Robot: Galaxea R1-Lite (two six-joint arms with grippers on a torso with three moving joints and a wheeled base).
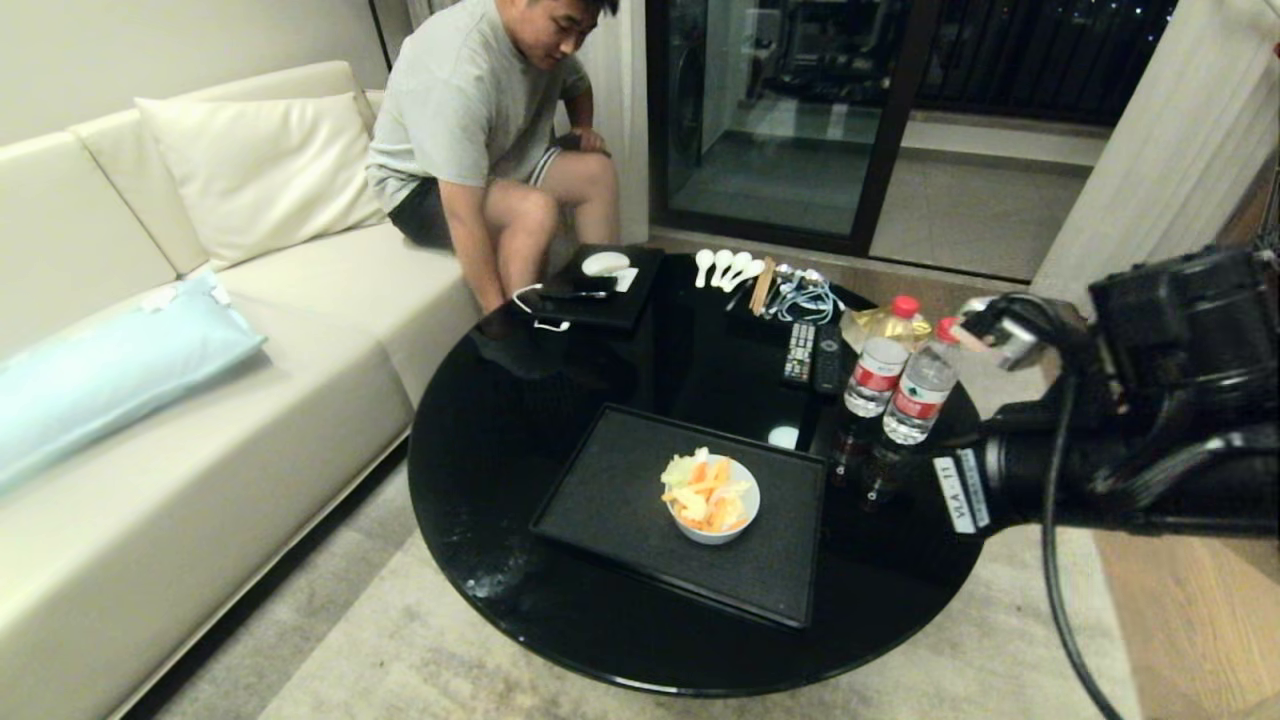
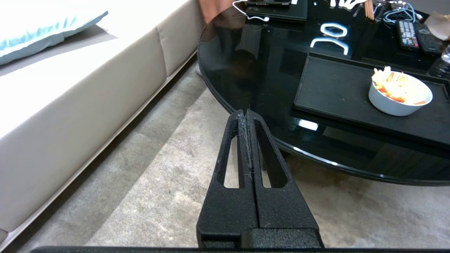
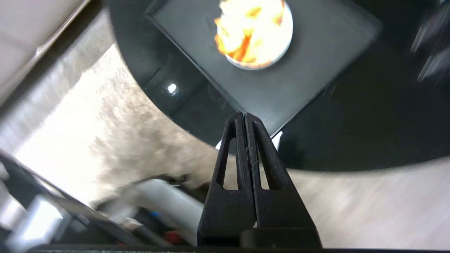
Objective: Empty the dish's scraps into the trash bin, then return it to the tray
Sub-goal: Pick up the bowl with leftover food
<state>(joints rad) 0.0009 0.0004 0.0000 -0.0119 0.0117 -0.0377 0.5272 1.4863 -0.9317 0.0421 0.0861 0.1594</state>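
Looming at the head camera's right edge, the right hand (image 3: 245, 114) hangs above the coffee table (image 1: 520, 420), jaws pressed together and empty; it should spread them before descending on the dish (image 1: 711, 499), full of scraps (image 1: 703, 490), sitting on the tray (image 1: 610, 500).

The right arm (image 1: 1150, 440) is being cut off by the head view's right edge, but its gripper is lying inside that picture. In the right wrist view the dish (image 3: 255, 33) is showing blurred, running off the top edge, its scraps (image 3: 246, 35) smearing into bright streaks.
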